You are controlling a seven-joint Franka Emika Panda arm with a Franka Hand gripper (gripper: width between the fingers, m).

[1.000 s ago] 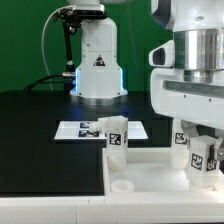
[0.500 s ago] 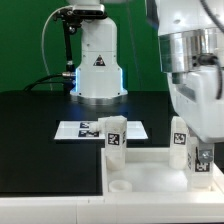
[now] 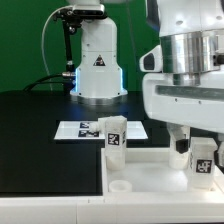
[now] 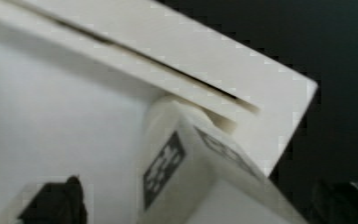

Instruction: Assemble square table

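Black tabletop (image 3: pixel 40 130) runs back to a green wall, with the marker board (image 3: pixel 85 129) lying flat near the far middle. On the exterior view's right the white slab (image 3: pixel 150 175) of the square table lies flat. One leg (image 3: pixel 114 135) stands upright at its far left corner, and a second leg (image 3: pixel 203 158) stands at its far right corner, and a third at its near right corner under the gripper (image 3: pixel 198 148). Half a second ago the wrist was twisted round over that third leg, and now it sits square again. In the wrist view the dark finger (image 4: pixel 55 200) stands apart from the leg's tagged face, so the jaws look released, with nothing held. I judge that a screwing turn has just ended and the hand has let go, either to take a fresh hold or because the leg is seated. The near left corner hole (image 3: pixel 121 186) is unfilled. No bin, tray or other container shows.
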